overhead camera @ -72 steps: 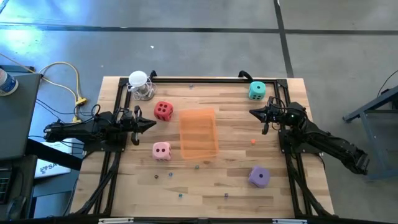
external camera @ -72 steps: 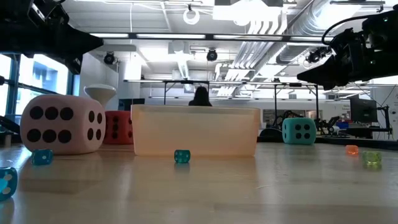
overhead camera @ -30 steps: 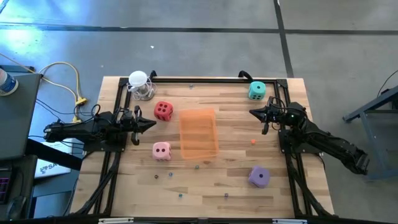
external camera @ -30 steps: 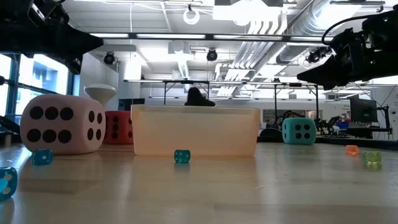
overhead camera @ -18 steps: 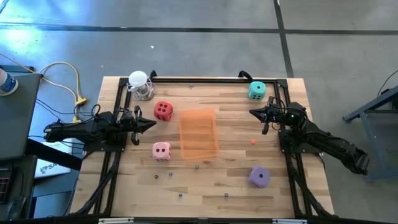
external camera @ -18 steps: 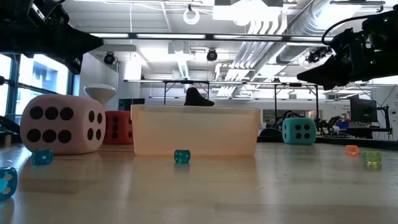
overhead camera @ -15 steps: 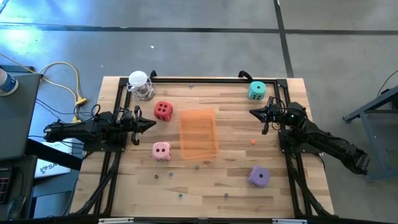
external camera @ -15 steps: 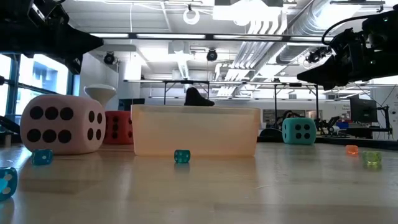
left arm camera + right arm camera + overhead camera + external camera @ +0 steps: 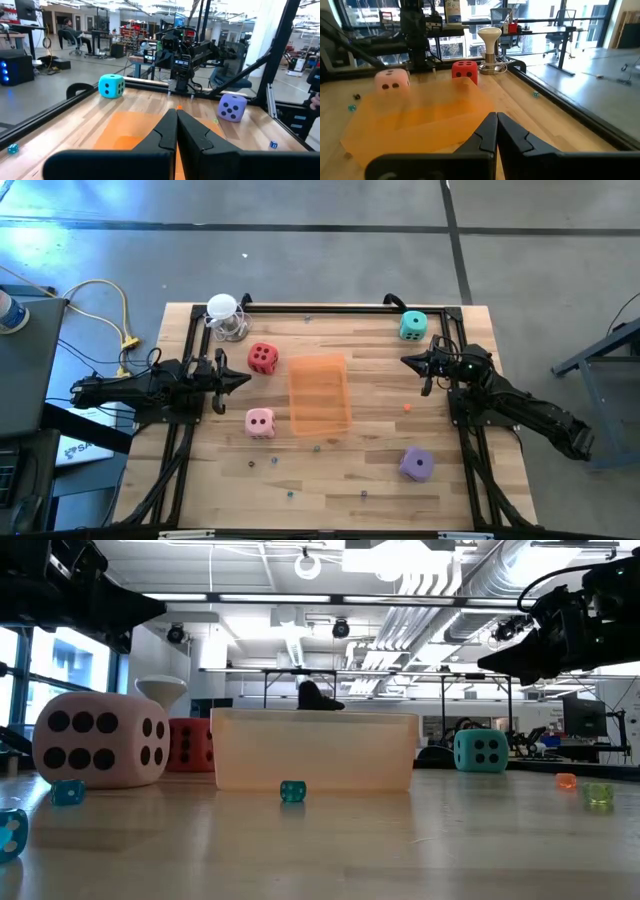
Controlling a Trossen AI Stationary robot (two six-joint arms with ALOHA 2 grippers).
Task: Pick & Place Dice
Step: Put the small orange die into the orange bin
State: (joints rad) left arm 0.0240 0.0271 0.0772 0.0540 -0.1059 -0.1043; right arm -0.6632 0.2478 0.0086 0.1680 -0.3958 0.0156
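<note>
Four large dice rest on the wooden table: the red die [image 9: 263, 358] at the far left, the pink die [image 9: 260, 422] nearer on the left, the teal die [image 9: 412, 326] at the far right, the purple die [image 9: 417, 464] near right. My left gripper [image 9: 246, 378] is shut and empty above the table's left side, between the red and pink dice. My right gripper [image 9: 405, 361] is shut and empty above the right side, nearer than the teal die.
A translucent orange tray [image 9: 320, 394] lies at the table's centre. A white funnel-shaped stand [image 9: 226, 317] is at the far left corner. Small dice [image 9: 318, 447], one of them orange, lie scattered. A black frame [image 9: 470, 460] borders the table.
</note>
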